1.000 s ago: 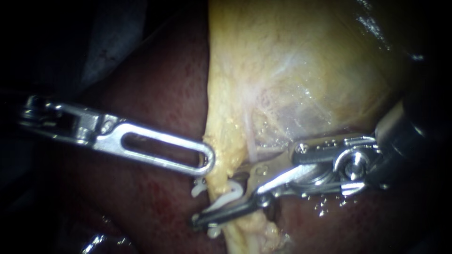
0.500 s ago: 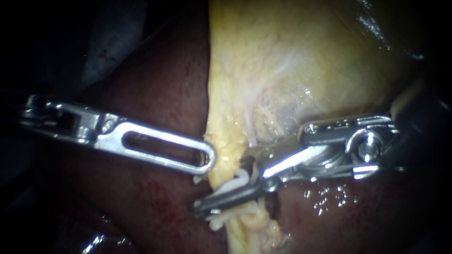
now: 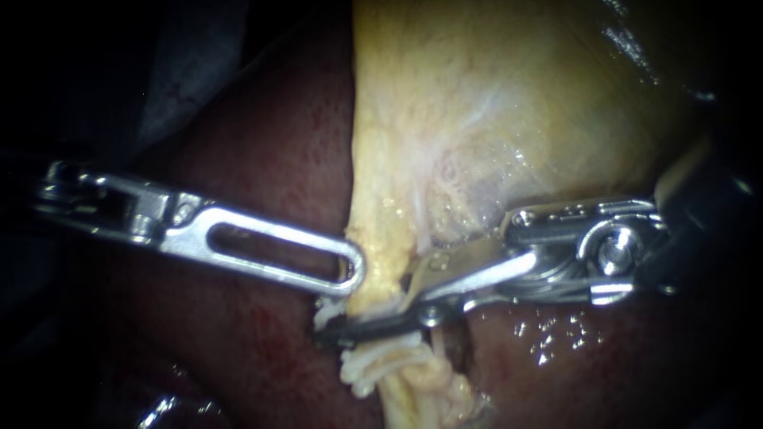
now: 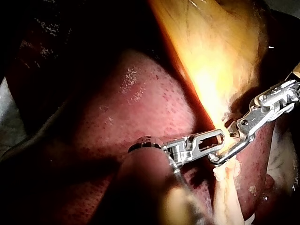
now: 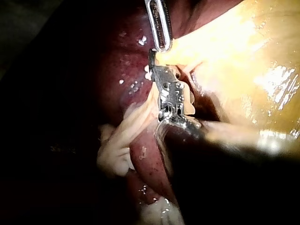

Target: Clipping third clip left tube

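Liver [image 3: 262,159] dark red behind, gallbladder [image 3: 493,103] above. Right instrument [image 3: 332,334] jaws still partly open around tube [image 3: 372,298] under the gallbladder, just above white clips [image 3: 359,370]. Left instrument [image 3: 350,270] tip touches the gallbladder edge beside the tube; hold unclear.

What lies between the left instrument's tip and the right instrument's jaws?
The endoscope view shows a white clip on the pale tube there, just below the left instrument; the right instrument is around that tube but not yet shut.
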Action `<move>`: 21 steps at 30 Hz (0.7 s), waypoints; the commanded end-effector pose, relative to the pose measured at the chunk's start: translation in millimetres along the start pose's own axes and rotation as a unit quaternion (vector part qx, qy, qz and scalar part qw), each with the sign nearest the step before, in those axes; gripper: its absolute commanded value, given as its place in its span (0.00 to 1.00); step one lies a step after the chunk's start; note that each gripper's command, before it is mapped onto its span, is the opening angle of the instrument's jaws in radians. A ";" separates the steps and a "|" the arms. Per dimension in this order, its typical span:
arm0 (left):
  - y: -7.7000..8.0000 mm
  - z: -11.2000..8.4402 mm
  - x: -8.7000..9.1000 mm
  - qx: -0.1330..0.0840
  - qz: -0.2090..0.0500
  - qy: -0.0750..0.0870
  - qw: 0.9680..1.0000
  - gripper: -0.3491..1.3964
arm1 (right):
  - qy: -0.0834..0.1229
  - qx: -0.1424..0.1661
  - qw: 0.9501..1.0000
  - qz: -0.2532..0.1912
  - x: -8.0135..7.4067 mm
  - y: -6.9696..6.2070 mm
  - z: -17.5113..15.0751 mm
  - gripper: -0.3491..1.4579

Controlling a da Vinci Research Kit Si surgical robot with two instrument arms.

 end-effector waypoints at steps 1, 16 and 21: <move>0.0 0.0 0.0 0.000 0.000 0.000 1.000 0.00 | -0.001 0.001 1.000 0.000 0.0 0.0 0.0 0.03; 0.0 0.1 0.0 0.000 0.000 0.000 1.000 0.00 | -0.001 0.002 1.000 0.002 -0.1 -0.1 0.0 0.02; 0.0 0.1 0.0 0.000 0.000 0.000 1.000 0.00 | -0.001 0.002 1.000 0.002 -0.1 -0.1 0.0 0.02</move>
